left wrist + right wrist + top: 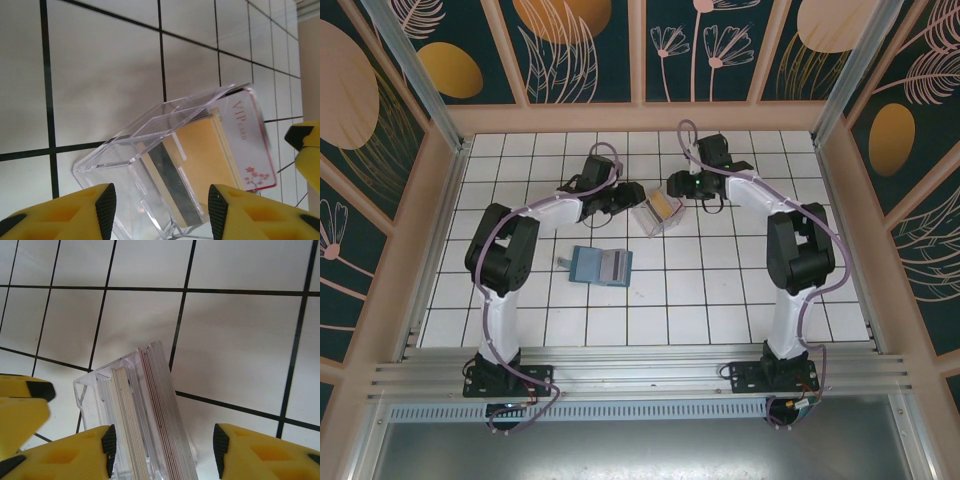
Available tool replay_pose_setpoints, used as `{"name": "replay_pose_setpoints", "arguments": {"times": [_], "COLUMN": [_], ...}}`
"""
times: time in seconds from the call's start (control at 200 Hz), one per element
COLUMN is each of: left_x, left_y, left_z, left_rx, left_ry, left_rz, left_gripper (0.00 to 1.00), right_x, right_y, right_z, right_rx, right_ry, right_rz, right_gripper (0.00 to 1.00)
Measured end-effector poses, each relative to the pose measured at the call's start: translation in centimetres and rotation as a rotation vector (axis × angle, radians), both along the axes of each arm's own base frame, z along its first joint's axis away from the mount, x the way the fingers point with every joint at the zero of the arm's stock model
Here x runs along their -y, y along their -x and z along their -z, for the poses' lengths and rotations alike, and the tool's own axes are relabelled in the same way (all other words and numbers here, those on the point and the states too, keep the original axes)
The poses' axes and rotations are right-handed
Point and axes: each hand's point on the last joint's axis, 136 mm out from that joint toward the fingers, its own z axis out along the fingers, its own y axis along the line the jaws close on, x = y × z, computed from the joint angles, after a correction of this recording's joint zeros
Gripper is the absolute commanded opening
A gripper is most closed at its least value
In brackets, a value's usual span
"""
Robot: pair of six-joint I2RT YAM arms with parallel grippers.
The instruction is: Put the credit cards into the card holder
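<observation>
The clear card holder (pixel 657 213) stands tilted on the white tiles at mid-table. In the left wrist view the card holder (pixel 125 150) holds yellow-gold credit cards (pixel 205 150) with a dark stripe, and a white red-edged VIP card (pixel 252 145) behind them. My left gripper (pixel 162 212) is part open near the holder's lower end. From the right wrist I see the card stacks edge-on: a gold stack (pixel 127 430) and a red-edged stack (pixel 162 410). My right gripper (pixel 163 447) straddles the holder's top, open, with a gap beside the red-edged cards.
A flat teal wallet (pixel 602 266) lies open on the tiles nearer the arm bases. Wooden walls (pixel 440 200) ring the tiled floor. The left arm's yellow fingers (pixel 22 412) reach in at the left of the right wrist view.
</observation>
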Motion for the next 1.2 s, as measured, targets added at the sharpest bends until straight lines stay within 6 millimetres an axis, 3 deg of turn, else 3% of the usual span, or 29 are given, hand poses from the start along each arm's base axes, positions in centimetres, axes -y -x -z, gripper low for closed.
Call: {"name": "replay_pose_setpoints", "arguments": {"times": [0.465,0.601,1.201], "left_x": [0.3,0.3,0.2], "left_y": [0.5,0.5,0.5], "left_z": [4.0,4.1,4.3], "left_rx": [-0.067,-0.066,-0.032], "left_ry": [-0.032,-0.031,0.005], "left_rz": [0.007,0.006,-0.011], "left_gripper": [0.54,0.54,0.53], "right_x": [-0.9,-0.9,0.0], "right_y": [0.1,-0.1,-0.6], "right_z": [2.6,3.4,3.4], "right_rx": [-0.049,-0.061,-0.046], "right_ry": [0.050,0.066,0.100], "right_rz": [-0.025,-0.022,0.010], "right_gripper": [0.56,0.56,0.56]}}
